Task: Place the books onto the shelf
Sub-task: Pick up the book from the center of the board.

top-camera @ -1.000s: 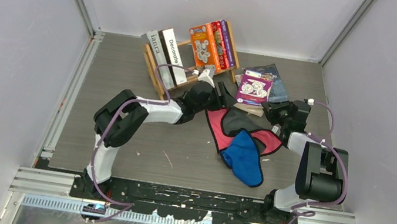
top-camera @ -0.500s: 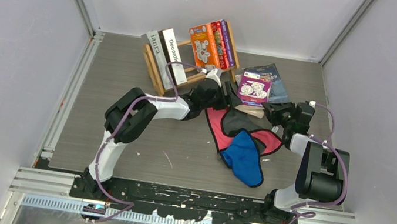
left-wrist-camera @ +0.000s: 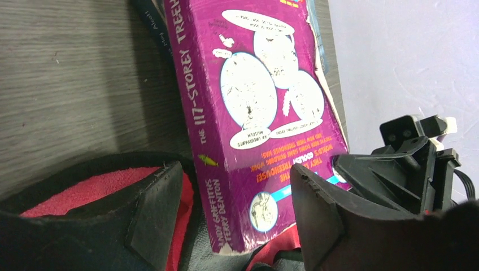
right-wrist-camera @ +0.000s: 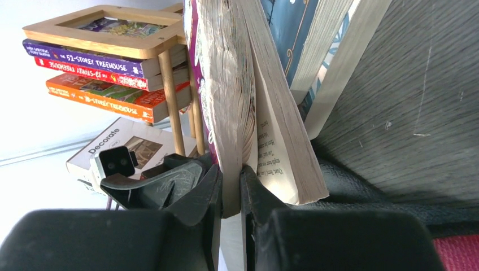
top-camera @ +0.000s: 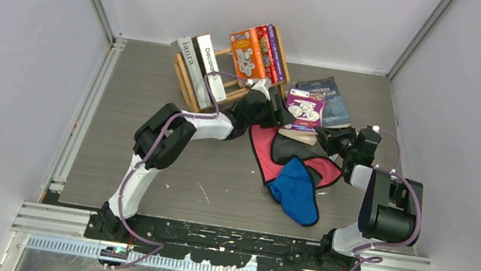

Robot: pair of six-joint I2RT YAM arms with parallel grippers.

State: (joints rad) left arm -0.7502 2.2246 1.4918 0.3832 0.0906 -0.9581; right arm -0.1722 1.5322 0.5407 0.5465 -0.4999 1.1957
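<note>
Grey wood-grain table (top-camera: pixel 120 153) lies bare along its left side and front, boxed in by pale walls (top-camera: pixel 16 73) on three sides. At the back, left of centre, the shelf (top-camera: pixel 187 95) stands askew. The grey book (top-camera: pixel 186 57) and the "Decorate" book (top-camera: pixel 206 66) lean at its left end, an open gap of slats sits in the middle, and the orange book (top-camera: pixel 244 55) with the red and purple books (top-camera: pixel 270 52) fills the right end. A second ago the left gripper (top-camera: pixel 283 116) was at the shelf's front rail. It has since swung right above the red cloth (top-camera: pixel 263 150) and now has its fingers spread wide at the near corner of the purple book (top-camera: pixel 304 108); whether they touch it I cannot tell. That book has shifted a little leftward off the dark blue book (top-camera: pixel 328 97), so more of the dark cover shows. The right gripper (top-camera: pixel 330 134) is pinched tight on the purple book's page edge, its wrist slightly further right than before. Grey cloth (top-camera: pixel 288 146) and blue cloth (top-camera: pixel 295 190) lie nearer the front, between the two arms. Right of the dark blue book, a strip of bare table reaches the wall.
</note>
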